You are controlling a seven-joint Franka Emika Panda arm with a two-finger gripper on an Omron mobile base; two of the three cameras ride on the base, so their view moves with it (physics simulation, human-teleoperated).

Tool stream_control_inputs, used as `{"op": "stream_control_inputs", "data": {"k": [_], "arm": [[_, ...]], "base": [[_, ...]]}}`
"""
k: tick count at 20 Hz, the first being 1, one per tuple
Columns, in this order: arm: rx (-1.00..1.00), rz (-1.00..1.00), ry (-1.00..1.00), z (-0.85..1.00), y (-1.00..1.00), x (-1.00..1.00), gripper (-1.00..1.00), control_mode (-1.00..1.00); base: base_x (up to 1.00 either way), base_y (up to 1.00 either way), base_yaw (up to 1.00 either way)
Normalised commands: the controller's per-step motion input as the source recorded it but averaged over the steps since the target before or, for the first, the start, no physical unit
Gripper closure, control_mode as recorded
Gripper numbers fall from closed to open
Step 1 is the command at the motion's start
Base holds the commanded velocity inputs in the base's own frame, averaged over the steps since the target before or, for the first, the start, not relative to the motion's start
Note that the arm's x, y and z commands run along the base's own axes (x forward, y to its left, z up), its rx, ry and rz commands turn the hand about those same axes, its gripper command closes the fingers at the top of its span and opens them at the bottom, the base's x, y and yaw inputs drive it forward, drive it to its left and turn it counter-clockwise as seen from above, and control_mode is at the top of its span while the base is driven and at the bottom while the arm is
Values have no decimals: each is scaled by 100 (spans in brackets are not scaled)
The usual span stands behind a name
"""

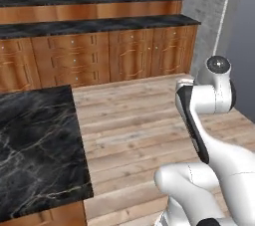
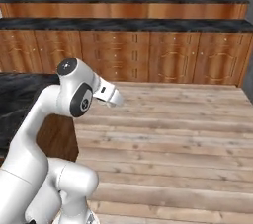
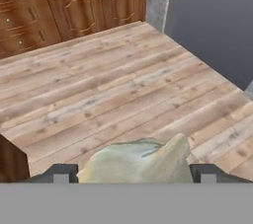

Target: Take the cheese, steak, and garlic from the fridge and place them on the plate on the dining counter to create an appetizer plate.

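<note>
Our two-finger gripper [image 3: 134, 173] is clenched on a pale cream, lumpy bulb, the garlic [image 3: 138, 161]. In the hand view the bulb fills the gap between the two dark fingertips [image 3: 63, 172] and seems to touch both. The jaws stand wide, so the hold looks shallow, out at the tips.

That is our main worry. A rounded bulb pinched only at the tips could roll out if the base jolts or the wrist swings fast, and it would drop onto the pale wood-plank floor [image 3: 108, 80] directly below. We also see no plate under the hand, so a release at this spot would put the garlic on the floor.

The white arm [image 1: 209, 120] is folded close over the base. Its elbow is raised, the forearm slopes back down, and the hand looks forward and down at the planks.

A black marble top with pale veins [image 1: 40, 140] lies to the arm's left, its near corner over a brown wood front. We cannot tell whether this is the dining counter. Brown wooden cabinets under dark counters [image 1: 99, 51] line the far wall, and a flat dark grey panel [image 3: 212, 20] stands to the right.
</note>
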Motion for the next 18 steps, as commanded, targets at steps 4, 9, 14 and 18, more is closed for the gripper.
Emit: {"op": "stream_control_inputs", "data": {"k": [4,9,14,18], "arm": [[0,0,0,0,0,0,100,100],[0,0,0,0,0,0,100,100],[0,0,0,0,0,0,100,100],[0,0,0,0,0,0,100,100]], "base": [[100,-64,27],[100,-67,27],[100,-34,39],[100,-15,48]]}}
